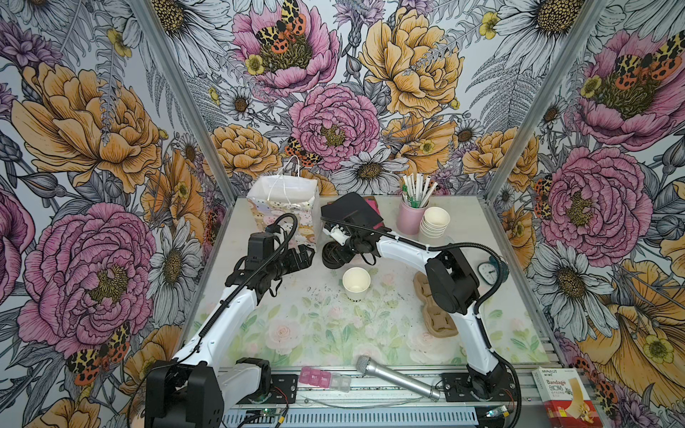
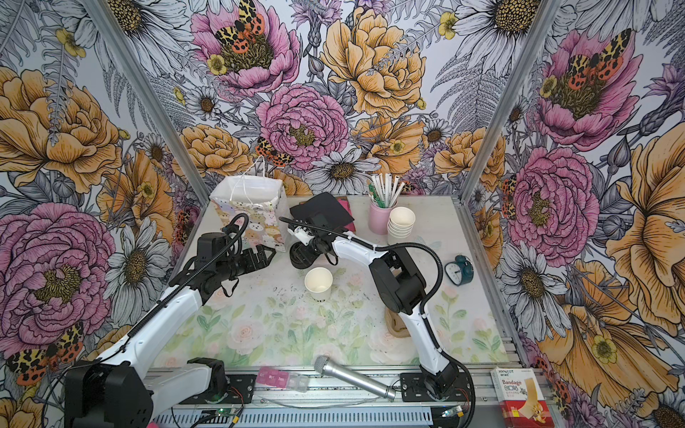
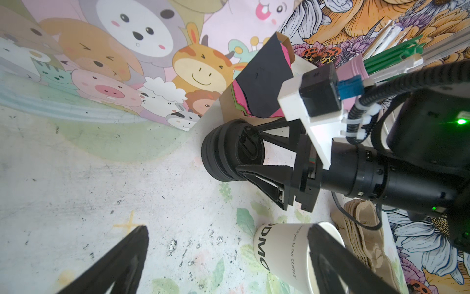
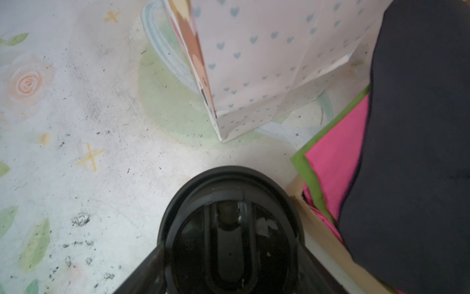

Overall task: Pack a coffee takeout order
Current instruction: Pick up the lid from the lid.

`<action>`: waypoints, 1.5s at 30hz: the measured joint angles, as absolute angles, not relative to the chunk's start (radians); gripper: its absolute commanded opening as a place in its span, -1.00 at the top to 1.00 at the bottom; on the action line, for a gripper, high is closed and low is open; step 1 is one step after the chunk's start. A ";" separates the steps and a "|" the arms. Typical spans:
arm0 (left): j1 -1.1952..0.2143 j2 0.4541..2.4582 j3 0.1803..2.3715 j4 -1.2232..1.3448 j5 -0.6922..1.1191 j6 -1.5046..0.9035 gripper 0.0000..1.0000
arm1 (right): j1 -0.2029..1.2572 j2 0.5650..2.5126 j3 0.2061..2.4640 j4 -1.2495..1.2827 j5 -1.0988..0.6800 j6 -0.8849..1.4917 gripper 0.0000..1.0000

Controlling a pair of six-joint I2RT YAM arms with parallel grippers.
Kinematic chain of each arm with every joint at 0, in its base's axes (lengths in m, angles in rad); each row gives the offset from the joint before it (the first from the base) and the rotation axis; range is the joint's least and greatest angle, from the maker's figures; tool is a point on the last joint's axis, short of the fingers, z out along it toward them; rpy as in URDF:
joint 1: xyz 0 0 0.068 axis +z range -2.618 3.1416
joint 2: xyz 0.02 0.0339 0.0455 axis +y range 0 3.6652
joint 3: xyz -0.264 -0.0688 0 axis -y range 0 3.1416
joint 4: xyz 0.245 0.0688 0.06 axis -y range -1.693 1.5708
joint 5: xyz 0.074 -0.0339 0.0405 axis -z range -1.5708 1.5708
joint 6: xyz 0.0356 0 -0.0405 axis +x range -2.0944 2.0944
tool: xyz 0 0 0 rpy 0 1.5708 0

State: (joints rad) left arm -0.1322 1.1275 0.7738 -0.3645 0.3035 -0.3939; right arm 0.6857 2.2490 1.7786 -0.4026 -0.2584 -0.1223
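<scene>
My right tool [image 3: 245,147] straddled the black lid [image 4: 229,229], topmost of a stack on the counter [image 1: 296,315] beside the black napkin [image 1: 346,211]. I could not tell whether it was clamped. My left tool [image 1: 302,258] stood wide apart. The lid appeared light, thin and slick, so I judged a gentle hold on opposite rim edges best. The cup [image 1: 356,283] stood nearby, uncapped.

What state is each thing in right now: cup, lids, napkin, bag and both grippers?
Paper cup: upright, lidless, empty.
Black lid stack: stacked, none on the cup.
Black napkin: atop the pink napkins, unpacked.
Gift bag: upright, mouth open.
Left gripper: open, empty.
Right gripper: jaws astride the top lid; grip unclear.
</scene>
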 measured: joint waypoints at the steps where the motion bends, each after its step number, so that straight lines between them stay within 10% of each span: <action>1: -0.132 1.127 0.773 -0.366 0.303 -0.394 -0.98 | 0.686 2.251 1.780 -0.402 -0.258 -0.122 -0.40; 24: -0.132 1.126 0.767 -0.369 0.303 -0.394 -0.98 | 0.688 2.185 1.767 -0.408 -0.229 -0.122 -0.19; 45: -0.144 1.058 0.756 -0.349 0.365 -0.396 -0.92 | 0.712 1.716 1.514 -0.465 -0.191 -0.109 -0.14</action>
State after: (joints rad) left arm -0.1440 1.0584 0.7555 -0.3492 0.3649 -0.3962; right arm 0.7124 1.7161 1.5143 -0.4648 -0.1909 -0.1093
